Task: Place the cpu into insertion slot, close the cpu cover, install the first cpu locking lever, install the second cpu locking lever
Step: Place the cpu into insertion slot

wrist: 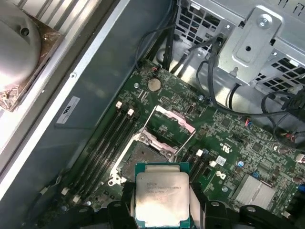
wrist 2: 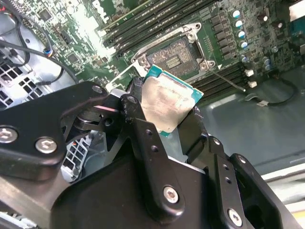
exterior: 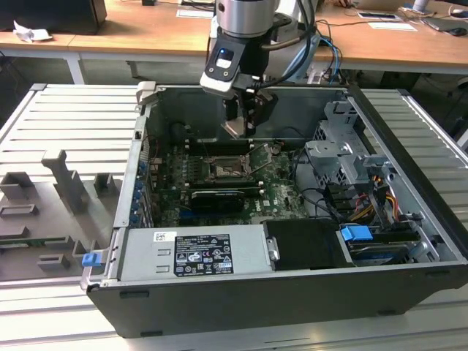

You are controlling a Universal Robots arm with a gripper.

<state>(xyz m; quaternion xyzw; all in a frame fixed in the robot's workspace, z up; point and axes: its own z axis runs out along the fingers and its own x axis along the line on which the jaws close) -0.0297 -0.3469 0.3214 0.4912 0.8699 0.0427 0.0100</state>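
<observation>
Exterior view: an open computer case (exterior: 241, 311) lies on a slatted grey tabletop (exterior: 66, 117). The arm reaches down into it. The hand (exterior: 241, 128) hangs above the green motherboard (exterior: 281, 191), clamped on the cpu (exterior: 233, 129), which is up in the air, clear of the board. The insertion slot (exterior: 225, 170) sits below it, nearer the camera.

Second wrist view: black fingers (wrist 2: 138, 119) pinch the cpu (wrist 2: 169, 102) by two opposite edges, its silver face and teal border showing. The hand (wrist 2: 167, 113) is closed on the chip alone. The insertion slot (wrist 2: 174, 57) lies beyond it, its dark centre bare, with long memory slots (wrist 2: 143, 21) running beside it.

First wrist view: the cpu (wrist: 162, 195) is gripped in the hand (wrist: 162, 204). The insertion slot (wrist: 143, 160) shows just past the chip's edge, with nothing seated in it. The cpu cover (wrist: 176, 118) stands swung up from the slot's far side, open.
</observation>
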